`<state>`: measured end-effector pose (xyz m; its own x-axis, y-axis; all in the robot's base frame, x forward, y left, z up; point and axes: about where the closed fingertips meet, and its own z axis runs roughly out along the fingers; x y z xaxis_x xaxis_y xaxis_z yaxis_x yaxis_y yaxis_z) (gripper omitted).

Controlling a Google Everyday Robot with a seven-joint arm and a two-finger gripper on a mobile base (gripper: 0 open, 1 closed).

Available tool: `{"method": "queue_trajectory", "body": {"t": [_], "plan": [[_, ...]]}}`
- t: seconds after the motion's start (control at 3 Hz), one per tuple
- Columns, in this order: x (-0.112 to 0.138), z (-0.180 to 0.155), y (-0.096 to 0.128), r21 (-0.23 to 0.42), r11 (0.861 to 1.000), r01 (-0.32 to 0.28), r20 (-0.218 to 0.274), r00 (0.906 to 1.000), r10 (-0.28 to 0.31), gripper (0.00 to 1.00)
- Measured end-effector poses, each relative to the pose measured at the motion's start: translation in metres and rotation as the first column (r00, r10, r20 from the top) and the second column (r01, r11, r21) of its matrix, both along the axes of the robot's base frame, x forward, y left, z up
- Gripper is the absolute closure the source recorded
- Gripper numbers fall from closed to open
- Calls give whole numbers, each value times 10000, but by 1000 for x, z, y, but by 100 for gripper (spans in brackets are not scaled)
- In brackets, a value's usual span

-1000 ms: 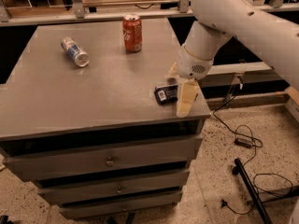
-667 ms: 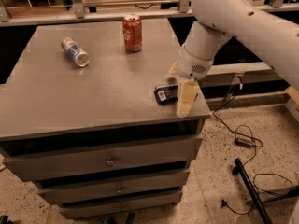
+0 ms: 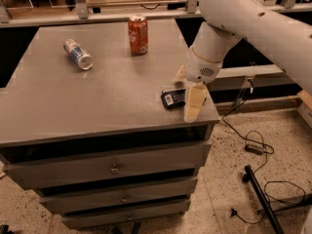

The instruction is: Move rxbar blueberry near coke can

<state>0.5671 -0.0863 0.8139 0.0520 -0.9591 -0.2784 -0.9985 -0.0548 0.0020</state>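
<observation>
Nearest to me, the grey drawer cabinet (image 3: pixel 114 167) shows three drawer fronts under a grey table top (image 3: pixel 97 106). A black cable (image 3: pixel 253 147) lies on the speckled floor to the right.

The rxbar blueberry (image 3: pixel 171 98) lies flat at the front right corner of the top, close to the edge. Its wrapper is dark, with a small white patch at the left end. I cannot read any writing on it.

The gripper (image 3: pixel 191 101) is down at the bar's right end, low over the table corner and covering that end. It is partly open, but I cannot tell whether it is gripping the bar. The white arm (image 3: pixel 253 18) comes in from the upper right.

Farther back on the left, a silver-and-blue can (image 3: pixel 78 54) lies on its side; its label is not legible.

At the rear centre, the coke can (image 3: pixel 138 34) stands upright, red with white script and a silver top. It is well apart from the bar.
</observation>
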Motion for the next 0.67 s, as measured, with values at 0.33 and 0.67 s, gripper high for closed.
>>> {"method": "queue_trajectory", "body": {"t": [0.33,0.67], "plan": [[0,0,0,1,10000,0,0,10000,0,32],[0,0,0,1,10000,-1,0,10000,1,9]]}}
